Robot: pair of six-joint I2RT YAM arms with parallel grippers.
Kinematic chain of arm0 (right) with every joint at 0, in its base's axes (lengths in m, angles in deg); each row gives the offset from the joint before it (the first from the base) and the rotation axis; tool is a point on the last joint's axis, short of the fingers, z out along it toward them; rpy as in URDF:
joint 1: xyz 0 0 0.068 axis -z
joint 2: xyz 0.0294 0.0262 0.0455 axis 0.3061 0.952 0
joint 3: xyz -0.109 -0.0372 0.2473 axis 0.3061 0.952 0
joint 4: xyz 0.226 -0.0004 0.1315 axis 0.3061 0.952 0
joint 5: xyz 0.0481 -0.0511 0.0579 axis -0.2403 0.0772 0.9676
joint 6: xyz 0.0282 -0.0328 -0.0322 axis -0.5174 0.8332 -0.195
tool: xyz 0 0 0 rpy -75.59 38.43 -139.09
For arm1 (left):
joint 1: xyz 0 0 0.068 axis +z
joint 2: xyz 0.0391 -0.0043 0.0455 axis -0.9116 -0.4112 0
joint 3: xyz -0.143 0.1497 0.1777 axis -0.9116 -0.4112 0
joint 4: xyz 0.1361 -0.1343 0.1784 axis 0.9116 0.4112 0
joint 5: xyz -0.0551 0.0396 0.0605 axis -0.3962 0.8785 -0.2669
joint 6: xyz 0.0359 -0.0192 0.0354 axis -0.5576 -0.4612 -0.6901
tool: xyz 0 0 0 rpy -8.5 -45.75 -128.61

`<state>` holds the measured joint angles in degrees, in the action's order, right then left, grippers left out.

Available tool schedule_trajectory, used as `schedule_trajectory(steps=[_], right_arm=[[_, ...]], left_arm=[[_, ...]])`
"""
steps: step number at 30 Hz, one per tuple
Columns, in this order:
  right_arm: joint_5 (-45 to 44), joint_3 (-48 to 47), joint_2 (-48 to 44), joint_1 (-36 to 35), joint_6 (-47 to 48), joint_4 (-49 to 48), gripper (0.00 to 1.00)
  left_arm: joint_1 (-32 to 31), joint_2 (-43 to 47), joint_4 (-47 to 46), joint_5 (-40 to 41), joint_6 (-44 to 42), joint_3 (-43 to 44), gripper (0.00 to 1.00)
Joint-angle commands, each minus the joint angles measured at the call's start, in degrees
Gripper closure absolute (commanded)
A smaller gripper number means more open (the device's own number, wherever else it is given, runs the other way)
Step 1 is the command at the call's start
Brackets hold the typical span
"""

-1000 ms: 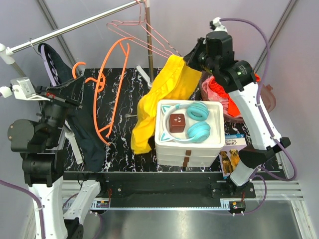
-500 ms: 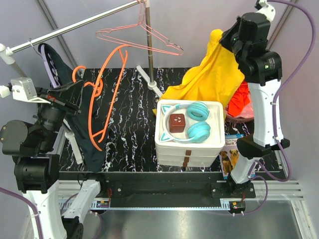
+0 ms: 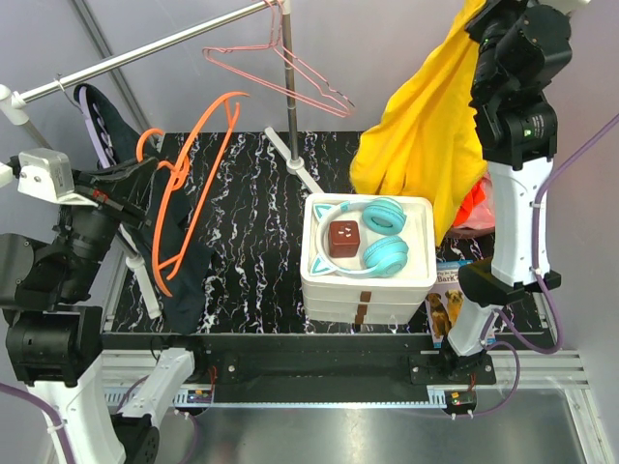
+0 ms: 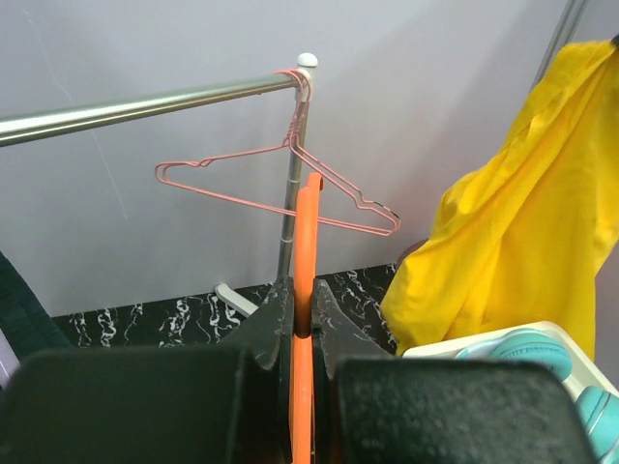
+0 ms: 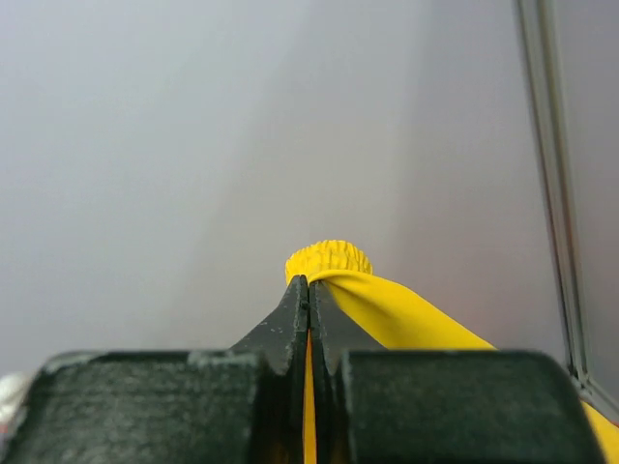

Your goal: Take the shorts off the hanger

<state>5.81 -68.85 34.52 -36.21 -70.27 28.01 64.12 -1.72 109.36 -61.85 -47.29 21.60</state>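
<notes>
Lifted higher than a second ago, the yellow shorts (image 3: pixel 426 145) now hang straight down from the right end effector (image 5: pixel 309 285), which pinches their top edge above the far right of the tabletop (image 3: pixel 251 193). Well to the left, the left end effector (image 4: pixel 302 290) clamps the bare orange hanger (image 4: pixel 308 222).

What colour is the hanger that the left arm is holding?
The hanger is bright orange, seen best in the left wrist view.
</notes>
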Motion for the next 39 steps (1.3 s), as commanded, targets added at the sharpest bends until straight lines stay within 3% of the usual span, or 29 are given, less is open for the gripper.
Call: schedule_trajectory(steps=[1,10,16,24,29,35,39], right_arm=[[-4.19,-4.54,0.47,1.51,12.28,-20.69,1.0],[2.22,-0.96,3.63,8.71,10.82,-27.38,1.0],[5.21,-1.13,8.12,16.44,2.74,-22.11,1.0],[8.82,6.77,9.0,20.32,-8.06,-16.58,1.0],[19.26,16.88,8.56,24.88,-22.12,-10.69,1.0],[30.86,18.9,13.04,27.01,-26.62,5.31,1.0],[43.42,35.32,11.73,27.01,-30.75,7.78,1.0]], left_arm=[[-1.9,-1.85,0.13,-0.87,-4.78,1.53,1.0],[-2.52,-3.87,1.19,1.41,-6.45,2.58,1.0],[-2.61,-5.36,-0.13,1.41,-4.78,1.96,1.0],[-2.61,-7.82,-0.48,-0.25,-2.5,3.99,1.0],[-2.52,-8.0,-0.48,-0.61,-0.83,3.81,1.0],[-2.61,-7.56,-0.57,-2.02,0.93,2.93,1.0],[-2.61,-6.95,-1.1,-2.8,1.9,1.53,1.0]])
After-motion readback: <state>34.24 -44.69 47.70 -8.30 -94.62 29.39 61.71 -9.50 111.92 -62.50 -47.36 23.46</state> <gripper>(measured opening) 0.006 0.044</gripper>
